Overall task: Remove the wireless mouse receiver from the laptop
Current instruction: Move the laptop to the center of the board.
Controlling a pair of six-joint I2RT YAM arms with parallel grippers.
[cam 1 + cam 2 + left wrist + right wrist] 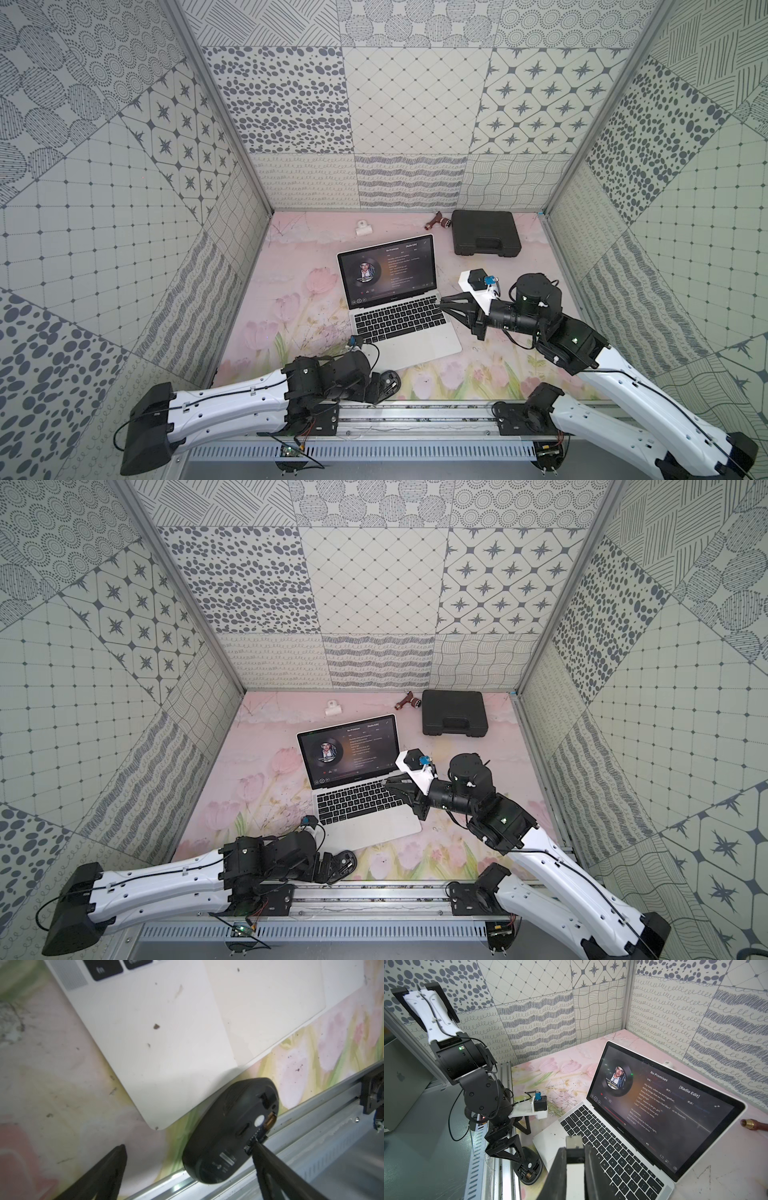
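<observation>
Lying nearest, beside the grooved aluminium rail: black oval plastic mouse, underside up, battery bay uncovered. Straddling it, left gripper, jaws spread wide and gripping nothing; one fingertip at the rim of the bay.

Next out, mid-scene: slim silver laptop with black keys, lid raised, dark music-player screen lit, standing on the pink floral mat.

At the laptop's right edge, level with the far key rows: right gripper, clenched on the wireless mouse receiver, a tiny black nub with a silver metal tongue. Tongue fully exposed in the right wrist view, so judged clear of the port; port itself not visible.

Far row, left to right: small white clip, copper-coloured fitting, black rectangular plastic case with moulded handle.

Hazards, as judged:
- Shallow pinch on a very small body, hence a slip and loss among the keys or into the hinge gap.
- Careless swing toward the far side, striking the raised lid.
- Release too early, over the keyboard rather than over bare mat.
</observation>
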